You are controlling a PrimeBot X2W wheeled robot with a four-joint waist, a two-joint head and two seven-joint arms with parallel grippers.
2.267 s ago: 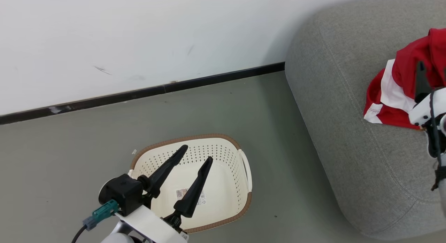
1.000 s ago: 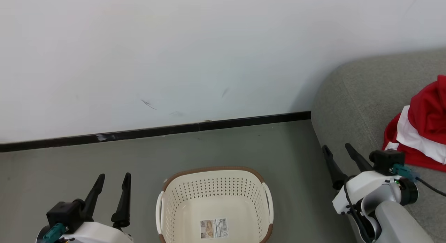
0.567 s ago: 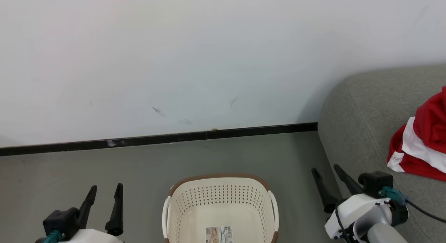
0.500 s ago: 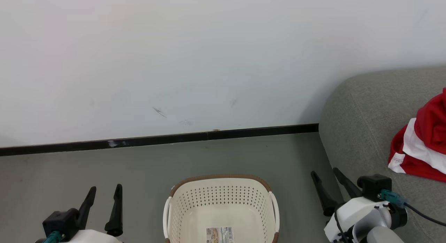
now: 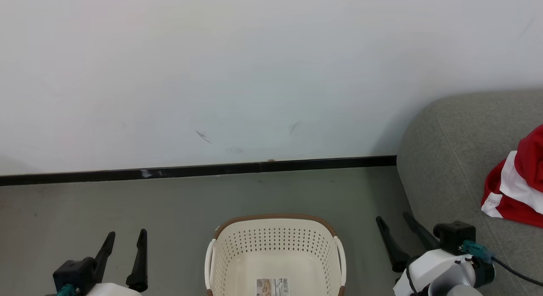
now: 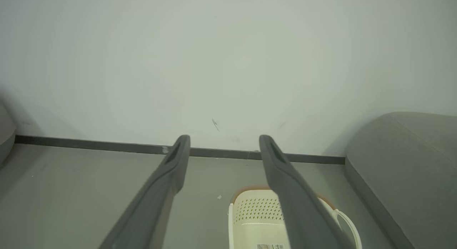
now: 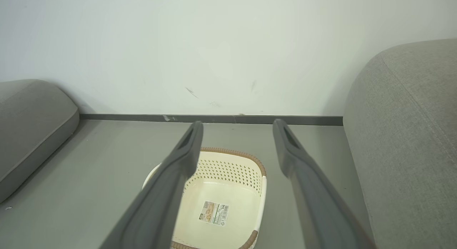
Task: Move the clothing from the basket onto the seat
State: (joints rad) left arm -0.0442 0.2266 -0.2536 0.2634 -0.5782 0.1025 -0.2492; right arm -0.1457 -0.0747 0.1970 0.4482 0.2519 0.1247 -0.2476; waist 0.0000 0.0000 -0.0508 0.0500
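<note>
Both open and empty: clothing lies on the seat at two o'clock from my right gripper. Earlier it was at that clothing, and my left gripper hovered over the basket.

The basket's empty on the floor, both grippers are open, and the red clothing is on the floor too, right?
Not quite: the clothing lies on the seat, not the floor, as the head view shows. The basket is empty on the floor, and the left gripper and right gripper are open.
</note>
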